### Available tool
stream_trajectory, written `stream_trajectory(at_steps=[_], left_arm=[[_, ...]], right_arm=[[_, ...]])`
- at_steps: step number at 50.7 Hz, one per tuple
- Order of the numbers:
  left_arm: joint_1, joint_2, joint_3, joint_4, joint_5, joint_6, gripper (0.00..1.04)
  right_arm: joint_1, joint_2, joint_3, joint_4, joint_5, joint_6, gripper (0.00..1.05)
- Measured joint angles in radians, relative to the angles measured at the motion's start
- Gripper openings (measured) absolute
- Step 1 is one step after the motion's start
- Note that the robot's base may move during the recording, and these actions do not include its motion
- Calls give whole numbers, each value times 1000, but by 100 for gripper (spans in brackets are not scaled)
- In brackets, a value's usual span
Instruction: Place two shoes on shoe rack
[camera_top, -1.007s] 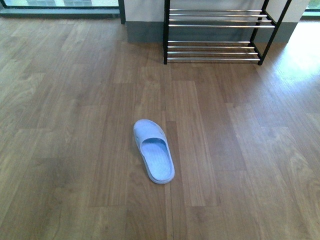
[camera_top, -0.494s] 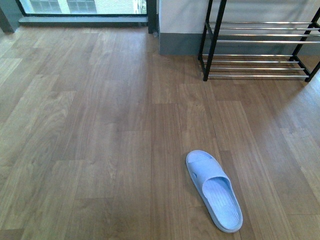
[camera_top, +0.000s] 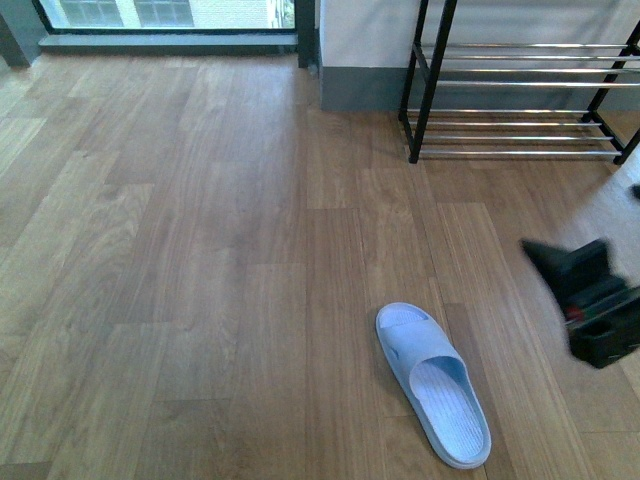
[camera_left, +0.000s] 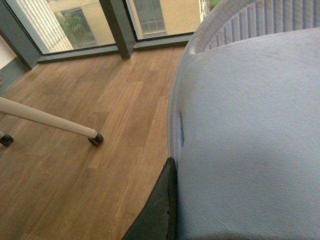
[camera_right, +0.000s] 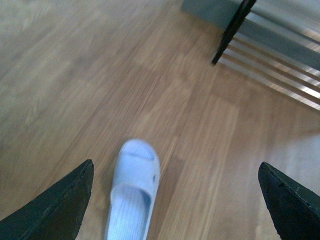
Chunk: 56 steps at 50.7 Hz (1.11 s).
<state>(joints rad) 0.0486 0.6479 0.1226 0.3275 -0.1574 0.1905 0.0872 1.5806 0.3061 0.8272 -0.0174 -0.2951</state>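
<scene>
A light blue slipper (camera_top: 433, 385) lies flat on the wooden floor (camera_top: 200, 250), near and right of centre in the front view, with its toe pointing far and a little left. The shoe rack (camera_top: 520, 85) stands at the far right against the grey-skirted wall (camera_top: 360, 85); its chrome bars are bare and it is well apart from the slipper. A window (camera_top: 160, 12) runs along the far left.

The right claw (camera_right: 175, 165) hangs above the floor just right of the slipper, touching nothing. Its two black fingers (camera_right: 62, 202) are spread wide apart, and in its wrist view the slipper lies between them, nearer one finger, with the rack's corner beyond.

The left claw (camera_left: 172, 200) is out of the front view. Its wrist view is filled by a second slipper (camera_left: 250, 140), pale blue and raised off the floor. Only one black finger (camera_left: 157, 215) shows, pressed against the slipper's edge, so the claw appears clamped on it. A white leg (camera_left: 45, 119) ending in a small caster (camera_left: 96, 139) crosses the floor below
</scene>
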Motion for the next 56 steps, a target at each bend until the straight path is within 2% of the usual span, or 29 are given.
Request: stream_trajectory(at_steps=[12,18,37,56], left_arm=[[0,0,0,0,0,0,2],[0,0,0,0,0,0,2],[0,0,0,0,0,0,2],[0,0,0,0,0,0,2]], right_arm=[[-2,656,241,42,-3,-64,95],[-2,858,362,21,-2,-57,95],[9,1110,642,-57,41,-34,95],[-18,1266,864,-100,52,-41,95]])
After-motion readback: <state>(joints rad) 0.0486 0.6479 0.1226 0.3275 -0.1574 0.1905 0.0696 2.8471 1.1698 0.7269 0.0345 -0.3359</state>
